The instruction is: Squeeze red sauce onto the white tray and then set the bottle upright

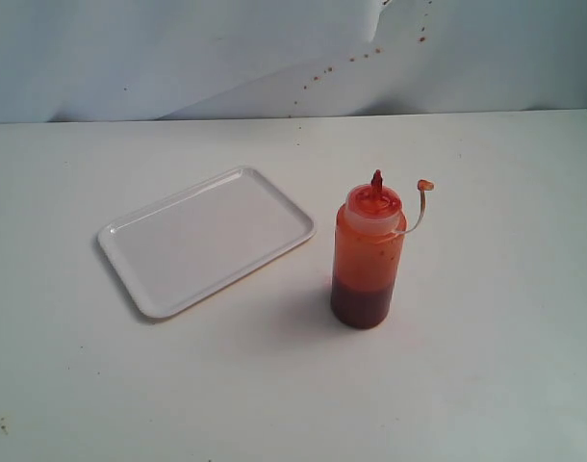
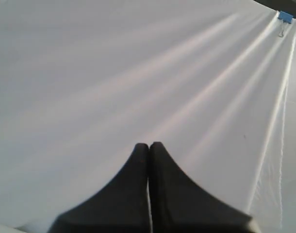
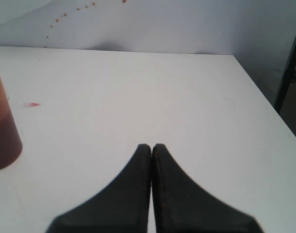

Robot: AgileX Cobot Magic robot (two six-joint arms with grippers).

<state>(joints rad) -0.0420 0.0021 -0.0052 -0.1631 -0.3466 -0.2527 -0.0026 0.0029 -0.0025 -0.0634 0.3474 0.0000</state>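
A white table (image 1: 486,366) stood in front of a pale backdrop (image 1: 178,58) flecked with small brown-red spots. A squeeze bottle (image 1: 369,260) stood upright near the middle of the table, slightly to the right. Its body was see-through and tinted orange-red, with dark red sauce (image 1: 359,300) settled in the bottom part. A pointed red nozzle (image 1: 376,180) topped it, and a small tip cap (image 1: 425,184) hung out to the right on a thin strap. A flat white tray (image 1: 205,239) with rounded corners lay to the left of the bottle, near it but not touching, turned at an angle.

The right claw (image 3: 151,145) had its two dark fingers pressed together, holding nothing. From its wrist camera, only an edge of the bottle showed, off to one side and well apart from the fingertips. A tiny red fleck (image 3: 34,104) lay on the table just beyond the bottle.

The left claw (image 2: 148,145) was also closed tight and empty. It faced a sheet of creased white cloth (image 2: 114,82), with a blue clip (image 2: 284,17) at the cloth's far corner.
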